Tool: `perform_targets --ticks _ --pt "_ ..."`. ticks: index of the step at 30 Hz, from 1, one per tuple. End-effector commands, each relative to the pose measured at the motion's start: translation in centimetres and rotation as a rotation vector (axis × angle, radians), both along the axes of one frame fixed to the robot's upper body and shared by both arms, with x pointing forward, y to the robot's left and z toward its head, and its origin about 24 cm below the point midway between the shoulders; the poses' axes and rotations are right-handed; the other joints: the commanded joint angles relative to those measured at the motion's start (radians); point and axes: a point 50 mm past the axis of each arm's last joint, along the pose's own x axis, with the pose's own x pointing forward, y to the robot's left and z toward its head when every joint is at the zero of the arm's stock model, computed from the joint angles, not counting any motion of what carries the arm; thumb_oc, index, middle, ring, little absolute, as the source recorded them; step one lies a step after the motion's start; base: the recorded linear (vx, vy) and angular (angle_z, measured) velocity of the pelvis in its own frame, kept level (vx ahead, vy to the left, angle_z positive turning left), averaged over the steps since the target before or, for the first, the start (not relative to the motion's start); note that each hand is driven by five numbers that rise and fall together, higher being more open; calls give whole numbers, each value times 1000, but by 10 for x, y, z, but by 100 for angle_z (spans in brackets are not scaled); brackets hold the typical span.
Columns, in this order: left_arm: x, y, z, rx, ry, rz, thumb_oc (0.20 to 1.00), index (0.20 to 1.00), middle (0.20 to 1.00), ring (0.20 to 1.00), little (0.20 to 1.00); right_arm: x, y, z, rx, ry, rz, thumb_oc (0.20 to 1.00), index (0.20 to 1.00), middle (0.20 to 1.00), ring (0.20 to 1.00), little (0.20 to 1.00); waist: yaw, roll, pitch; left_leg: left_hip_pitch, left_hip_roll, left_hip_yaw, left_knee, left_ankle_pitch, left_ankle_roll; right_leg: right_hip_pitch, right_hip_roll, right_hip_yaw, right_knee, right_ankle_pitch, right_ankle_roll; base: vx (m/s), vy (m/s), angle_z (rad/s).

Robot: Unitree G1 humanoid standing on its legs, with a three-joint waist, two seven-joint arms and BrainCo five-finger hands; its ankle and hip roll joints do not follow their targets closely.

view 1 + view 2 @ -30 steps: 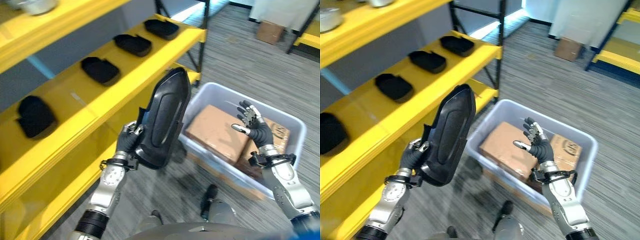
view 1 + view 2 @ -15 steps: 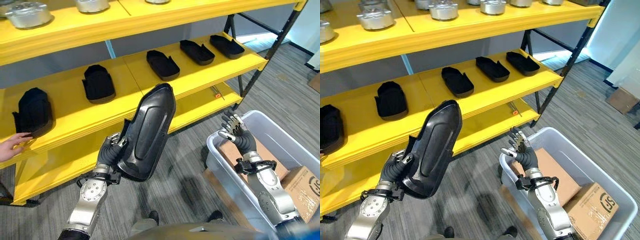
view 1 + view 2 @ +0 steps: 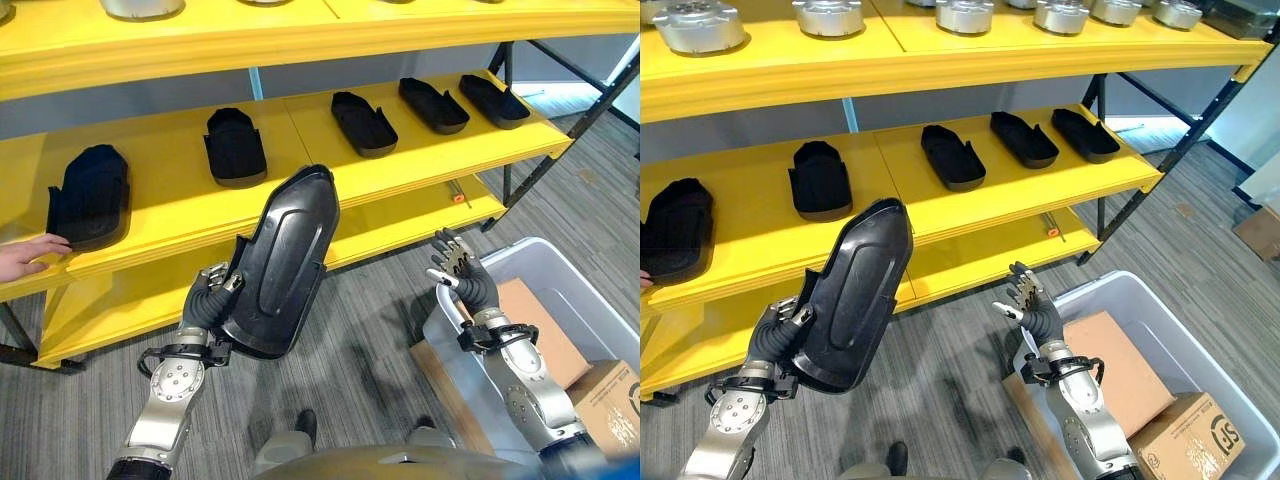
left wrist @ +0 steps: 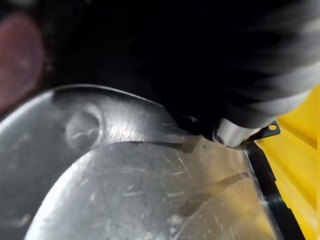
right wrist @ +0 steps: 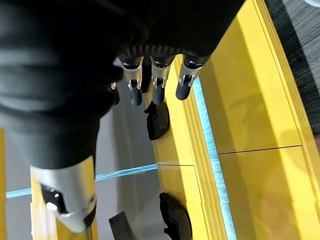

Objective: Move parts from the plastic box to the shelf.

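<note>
Our left hand (image 3: 207, 302) is raised in front of us, fingers curled round the lower edge of a long, glossy black part (image 3: 280, 262), which stands nearly upright and leans slightly to the right in front of the yellow shelf (image 3: 160, 170). Our right hand (image 3: 462, 281) is lifted beside it, well apart from the part, palm turned inward with its fingers relaxed and spread, holding nothing.

Below the right hand, on the floor to our right, sits the pale plastic box (image 3: 560, 270). Inside it lie two brown cardboard boxes (image 3: 530, 325), side by side.

On the shelf's middle level, five black parts (image 3: 234, 146) lie in a row, spaced apart. A person's hand (image 3: 25, 256) rests on the shelf edge at far left, just beside the leftmost one. The upper level carries a row of round silver metal parts (image 3: 827, 16).
</note>
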Motion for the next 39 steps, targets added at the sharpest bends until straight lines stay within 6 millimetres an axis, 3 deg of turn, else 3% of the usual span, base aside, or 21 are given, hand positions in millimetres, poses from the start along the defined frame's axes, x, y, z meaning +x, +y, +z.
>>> perform_targets --ticks 1,2,5,7,9,17,21,22,23,24,26,29,30,31,32,33,35,39 --pt "20 -10 38 -16 -210 -50 200 200 200 200 200 5 -3 25 35 -124 14 1000 1000 1000 1000 1000 -47 39 6 62 -6 36 -67 -27 5 -78 223 148 42 -91 -24 65 -26 42" --pt "20 -11 38 -20 -211 -57 200 200 200 200 200 5 -3 25 33 -122 14 1000 1000 1000 1000 1000 -52 36 8 62 -11 30 -63 -28 4 -94 258 152 34 -99 -32 60 -67 34" --pt "19 -12 38 -34 -213 -51 200 200 200 200 200 6 -3 24 22 -121 24 1000 1000 1000 1000 1000 -55 24 8 65 -25 23 -58 -33 0 -97 296 93 -52 -69 -42 56 -106 23" --pt "19 -13 36 -54 -213 -49 200 200 200 200 200 5 -3 25 28 -130 25 1000 1000 1000 1000 1000 -54 19 5 60 -30 12 -34 -41 -6 -68 281 93 -86 -71 -35 49 -114 33" --pt "20 -15 35 -57 -212 -53 200 200 200 200 200 5 -5 24 19 -125 23 1000 1000 1000 1000 1000 -57 17 -3 58 -25 20 -37 -39 -15 -31 304 125 -144 -63 -47 53 -126 24" --pt "18 -20 31 -107 -200 -63 200 200 200 200 200 5 -14 26 -4 -137 -9 1000 1000 1000 1000 1000 -48 25 -37 59 -4 43 -13 -53 -38 36 309 88 -201 -73 -64 59 -95 8" --pt "17 -25 30 -132 -195 -85 200 200 200 200 200 4 -17 29 -5 -150 -13 1000 1000 1000 1000 1000 -44 23 2 -1 0 42 155 -92 -79 71 305 49 -199 -96 -92 -35 -103 38" --pt "18 -26 30 -140 -199 -91 200 200 200 200 200 4 -19 31 -3 -159 -19 1000 1000 1000 1000 1000 -42 22 25 -45 3 45 245 -74 -101 83 301 32 -197 -101 -102 -58 -48 76" --pt "18 -26 31 -140 -199 -92 200 200 200 200 200 4 -19 31 -3 -160 -19 1000 1000 1000 1000 1000 -43 23 26 -49 3 43 251 -76 -102 82 301 30 -197 -100 -102 -109 -37 65" --pt "20 -27 33 -140 -211 -97 200 200 200 200 200 4 -22 35 -16 -175 -21 1000 1000 1000 1000 1000 -42 17 55 -109 1 53 346 -33 -127 88 289 6 -191 -101 -112 -84 -19 66" --pt "20 -26 34 -140 -216 -97 200 200 200 200 200 4 -23 35 -19 -179 -22 1000 1000 1000 1000 1000 -46 14 57 -128 9 59 371 -37 -127 84 285 -2 -188 -102 -112 -46 2 46" --pt "20 -25 37 -155 -230 -82 200 200 200 200 200 4 -26 35 -28 -178 -56 1000 1000 1000 1000 1000 -61 -4 47 -111 163 94 270 -48 -115 77 233 -22 -181 -102 -93 36 83 29" --pt "19 -25 37 -155 -229 -82 200 200 200 200 200 3 -26 34 -28 -178 -56 1000 1000 1000 1000 1000 -61 -4 46 -104 164 95 259 -45 -117 79 234 -22 -180 -103 -93 92 150 30" --pt "20 -24 37 -154 -236 -70 200 200 200 200 200 3 -30 33 -37 -170 -76 1000 1000 1000 1000 1000 -69 8 38 -85 257 112 124 41 -135 79 222 -37 -182 -110 -78 229 382 51" --pt "24 -25 37 -160 -239 -62 200 200 200 200 200 3 -33 29 -48 -150 -98 1000 1000 1000 1000 1000 -69 46 32 -64 309 116 -16 121 -180 88 210 -37 -181 -128 -49 223 389 23" --pt "24 -25 36 -160 -239 -62 200 200 200 200 200 2 -33 29 -48 -150 -98 1000 1000 1000 1000 1000 -68 46 32 -62 309 117 -17 121 -180 89 210 -36 -182 -128 -49 260 461 20" --pt "25 -27 38 -156 -247 -76 200 200 200 200 200 2 -31 27 -38 -148 -106 1000 1000 1000 1000 1000 -71 52 17 -34 264 145 -51 106 -174 97 174 -33 -176 -114 -34 177 284 -6" --pt "25 -20 43 -113 -259 -63 200 200 200 200 200 3 -22 23 -12 -131 -85 1000 1000 1000 1000 1000 -59 30 4 -5 217 180 -63 78 -146 95 134 -6 -169 -98 -5 125 189 -23"
